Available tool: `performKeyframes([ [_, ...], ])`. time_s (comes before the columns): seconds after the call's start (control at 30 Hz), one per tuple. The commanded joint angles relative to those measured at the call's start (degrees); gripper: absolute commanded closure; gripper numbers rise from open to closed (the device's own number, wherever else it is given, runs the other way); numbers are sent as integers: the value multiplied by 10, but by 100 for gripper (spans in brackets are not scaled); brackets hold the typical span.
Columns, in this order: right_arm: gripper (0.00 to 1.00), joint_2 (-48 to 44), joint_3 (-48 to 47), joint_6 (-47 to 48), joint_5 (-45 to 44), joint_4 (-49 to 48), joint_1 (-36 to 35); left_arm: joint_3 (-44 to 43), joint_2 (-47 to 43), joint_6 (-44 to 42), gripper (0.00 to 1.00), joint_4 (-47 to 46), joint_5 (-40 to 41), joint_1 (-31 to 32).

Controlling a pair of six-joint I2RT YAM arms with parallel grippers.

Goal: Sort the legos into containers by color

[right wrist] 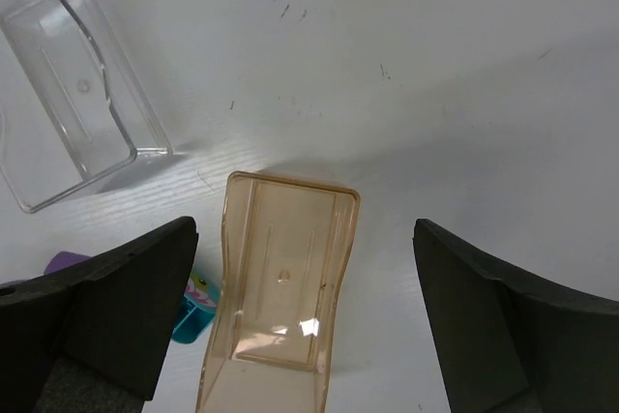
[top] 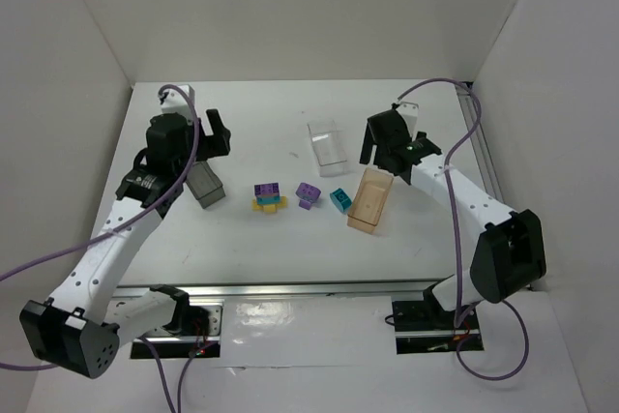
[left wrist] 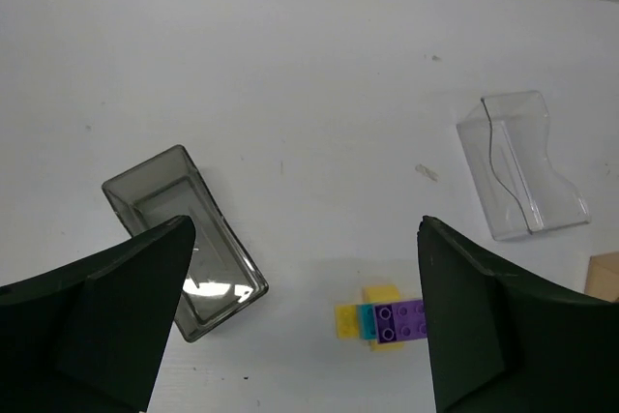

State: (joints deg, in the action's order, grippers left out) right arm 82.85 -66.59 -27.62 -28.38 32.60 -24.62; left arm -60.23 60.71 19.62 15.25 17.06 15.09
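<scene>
I'm working inside white walls (top: pixel 58 65) that close the table (top: pixel 280 108) on the left, back and right. Bare tabletop runs from the bins to the back wall, and from the legos (top: pixel 261 205) to the near edge. Both grippers hang over the back half, apart from the side walls.

There are three bins, each showing only its bare floor. The grey bin (top: pixel 205 186) sits at the left, just in front of the left gripper (top: pixel 217 132). The clear bin (top: pixel 329 142) is at the middle back, between the two grippers. The tan bin (top: pixel 370 202) lies angled at the right, just in front of the right gripper (top: pixel 384 147).

The legos lie in a loose row on the table between the grey and tan bins. From the left they are a purple, yellow and teal stack (top: pixel 266 191), a purple brick (top: pixel 308 194) and a teal brick (top: pixel 340 200) just beside the tan bin's left wall.

Both sets of fingers stand wide apart, holding nothing. In the left wrist view the stack shows low by the right finger (left wrist: pixel 484 326), with the grey bin against the other finger. In the right wrist view the tan bin lies between the fingers, and the teal brick peeks out beside the left finger (right wrist: pixel 106 307).
</scene>
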Motion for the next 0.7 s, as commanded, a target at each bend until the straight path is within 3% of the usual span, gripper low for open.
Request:
performKeyframes([
  [0.0, 0, -23, 9, 5, 9, -36, -11, -2, 2, -3, 0, -7, -61, -2],
  [0.2, 0, -21, -19, 43, 79, -41, -17, -16, 21, 23, 0, 15, -52, -2],
  [0.37, 0, -1, -40, 102, 129, -43, -67, -11, 21, 42, 0, 22, -46, -7],
  [0.53, 1, 38, -59, 178, 242, -44, -90, -66, 39, 41, 0, 92, -62, -18],
  [0.67, 3, 77, -73, 204, 229, -17, -117, -66, 46, 31, 0, 99, -74, -18],
])
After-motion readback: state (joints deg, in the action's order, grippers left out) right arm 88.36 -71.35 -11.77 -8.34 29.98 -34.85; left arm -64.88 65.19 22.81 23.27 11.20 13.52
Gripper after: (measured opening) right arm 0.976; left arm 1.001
